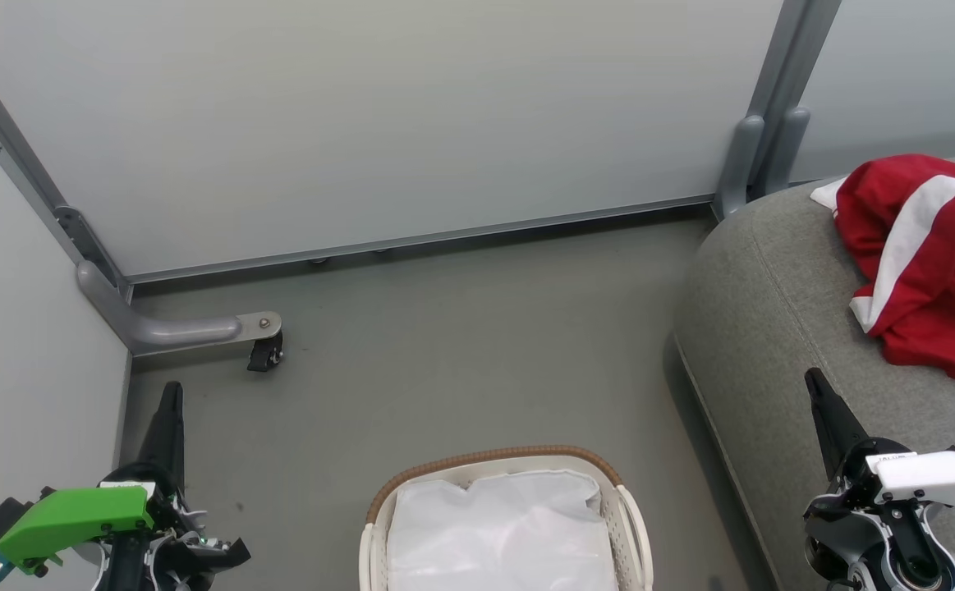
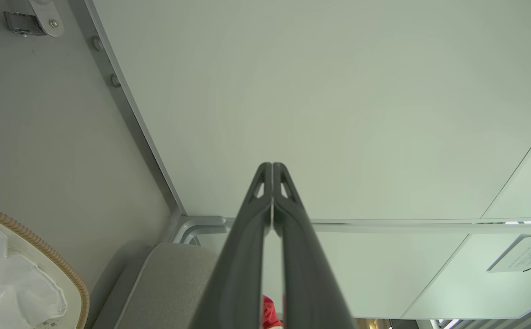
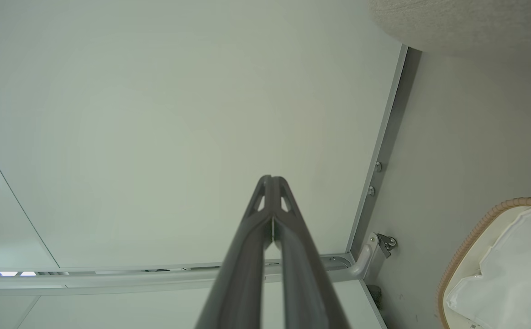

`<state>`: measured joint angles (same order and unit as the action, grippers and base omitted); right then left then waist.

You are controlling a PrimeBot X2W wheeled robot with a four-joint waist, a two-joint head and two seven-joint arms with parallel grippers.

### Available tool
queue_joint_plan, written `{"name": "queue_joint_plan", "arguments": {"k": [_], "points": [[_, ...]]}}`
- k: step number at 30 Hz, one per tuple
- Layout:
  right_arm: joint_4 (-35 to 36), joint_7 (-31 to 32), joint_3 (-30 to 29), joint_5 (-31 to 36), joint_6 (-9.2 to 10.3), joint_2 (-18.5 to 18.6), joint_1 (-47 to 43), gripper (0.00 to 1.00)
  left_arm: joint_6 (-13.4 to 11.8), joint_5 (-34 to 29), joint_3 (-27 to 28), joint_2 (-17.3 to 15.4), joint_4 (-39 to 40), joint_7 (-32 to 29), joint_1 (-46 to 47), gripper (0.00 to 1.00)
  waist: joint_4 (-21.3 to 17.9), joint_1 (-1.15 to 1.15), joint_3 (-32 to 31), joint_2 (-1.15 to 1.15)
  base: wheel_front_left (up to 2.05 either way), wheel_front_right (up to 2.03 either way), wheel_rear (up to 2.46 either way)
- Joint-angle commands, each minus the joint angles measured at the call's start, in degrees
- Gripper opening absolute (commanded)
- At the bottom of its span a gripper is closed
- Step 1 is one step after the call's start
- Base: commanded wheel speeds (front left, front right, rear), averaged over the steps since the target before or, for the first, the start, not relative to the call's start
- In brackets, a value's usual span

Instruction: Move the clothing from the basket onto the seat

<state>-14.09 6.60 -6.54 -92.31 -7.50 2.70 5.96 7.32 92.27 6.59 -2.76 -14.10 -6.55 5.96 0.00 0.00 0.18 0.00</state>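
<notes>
Okay, left gripper [image 2: 272, 168] jaws pressed tip to tip, gripping nothing, above the floor [image 1: 444, 345]. Right gripper [image 3: 272, 179] jaws likewise together and empty, near the seat [image 1: 773, 312]. Clothing [image 1: 929, 254] lies crumpled on the seat's top, its long axis roughly up-down in the head view, white stripe slanting down-left. Basket [image 1: 493, 456] stands on the floor between the grippers, white liner [image 1: 502, 525] inside.
</notes>
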Motion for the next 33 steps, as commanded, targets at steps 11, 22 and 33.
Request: {"name": "queue_joint_plan", "arguments": {"k": [11, 22, 33], "points": [[0.2, 0.1, -0.1, -0.19, 0.02, 0.34, 0.48, 0.0, 0.37, 0.24, 0.1, -0.21, 0.12, -0.19, 0.62, 0.0, 0.0, 0.0, 0.0, 0.0, 0.0, 0.0, 0.0], [0.2, 0.1, -0.09, -0.2, 0.02, 0.34, 0.48, 0.0, 0.35, 0.25, 0.09, -0.21, 0.12, -0.18, 0.62, 0.0, 0.0, 0.0, 0.0, 0.0, 0.0, 0.0, 0.0], [0.2, 0.1, -0.09, -0.19, 0.02, 0.34, 0.47, 0.0, 0.35, 0.25, 0.09, -0.21, 0.12, -0.18, 0.62, 0.0, 0.0, 0.0, 0.0, 0.0, 0.0, 0.0, 0.0]]}}
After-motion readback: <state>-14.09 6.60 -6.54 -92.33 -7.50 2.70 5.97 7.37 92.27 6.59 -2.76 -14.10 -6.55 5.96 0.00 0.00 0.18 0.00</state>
